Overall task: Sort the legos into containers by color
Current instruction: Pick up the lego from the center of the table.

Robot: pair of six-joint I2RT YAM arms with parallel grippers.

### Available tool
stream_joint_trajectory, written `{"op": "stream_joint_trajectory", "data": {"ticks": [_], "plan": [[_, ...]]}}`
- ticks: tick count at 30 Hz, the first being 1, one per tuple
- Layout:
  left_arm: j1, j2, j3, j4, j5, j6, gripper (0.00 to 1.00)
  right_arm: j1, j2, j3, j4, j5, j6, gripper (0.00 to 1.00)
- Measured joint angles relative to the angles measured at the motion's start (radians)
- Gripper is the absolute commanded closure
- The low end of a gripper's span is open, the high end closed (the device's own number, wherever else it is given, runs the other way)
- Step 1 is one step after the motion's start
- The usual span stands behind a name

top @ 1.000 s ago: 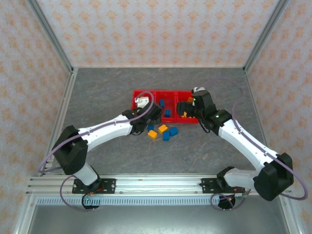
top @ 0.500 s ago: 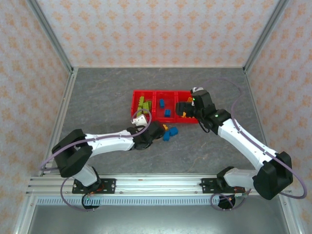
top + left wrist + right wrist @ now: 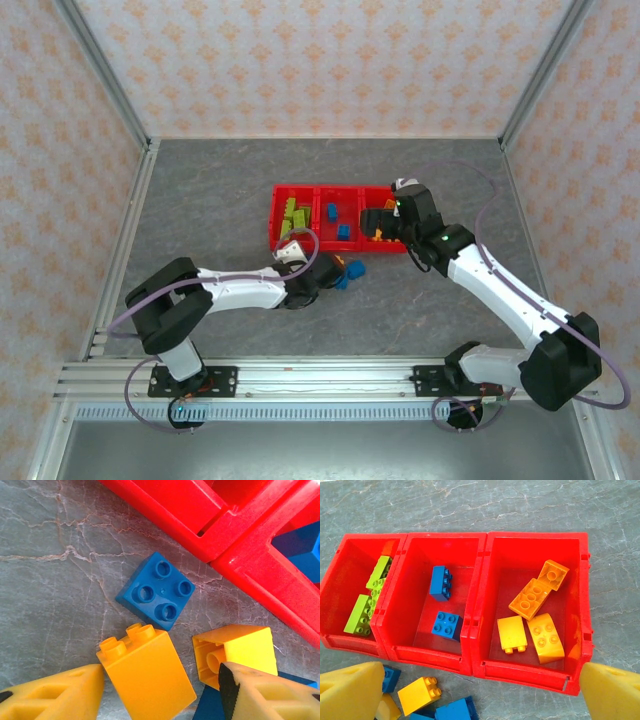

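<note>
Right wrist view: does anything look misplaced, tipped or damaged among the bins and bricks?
Nothing damaged. The bins hold matching colours: green bricks, blue bricks, orange bricks. Unsorted bricks lie on the table before the bins; the left wrist view shows one yellow brick tipped on its side, hollow underside showing.

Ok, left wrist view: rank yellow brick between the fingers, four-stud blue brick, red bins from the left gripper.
1. yellow brick, right inside the left gripper.
2. blue brick, just beyond it on the table.
3. red bins, farthest, upper right.
</note>
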State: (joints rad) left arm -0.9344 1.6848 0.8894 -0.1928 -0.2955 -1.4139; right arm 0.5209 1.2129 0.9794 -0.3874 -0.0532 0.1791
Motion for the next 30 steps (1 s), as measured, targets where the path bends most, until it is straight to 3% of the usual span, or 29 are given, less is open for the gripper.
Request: {"op": "stream_joint_trajectory", "data": {"ticks": [13, 19, 30], "plan": [[0.010, 0.043, -0.001, 0.012, 0.002, 0.015, 0.50, 0.000, 0.000, 0.000, 0.000, 0.000, 0.000, 0.00], [0.044, 0.068, 0.022, 0.018, 0.034, 0.087, 0.62, 0.000, 0.000, 0.000, 0.000, 0.000, 0.000, 0.00], [0.060, 0.060, 0.044, -0.048, 0.037, 0.248, 0.72, 0.000, 0.000, 0.000, 0.000, 0.001, 0.000, 0.00]]}}
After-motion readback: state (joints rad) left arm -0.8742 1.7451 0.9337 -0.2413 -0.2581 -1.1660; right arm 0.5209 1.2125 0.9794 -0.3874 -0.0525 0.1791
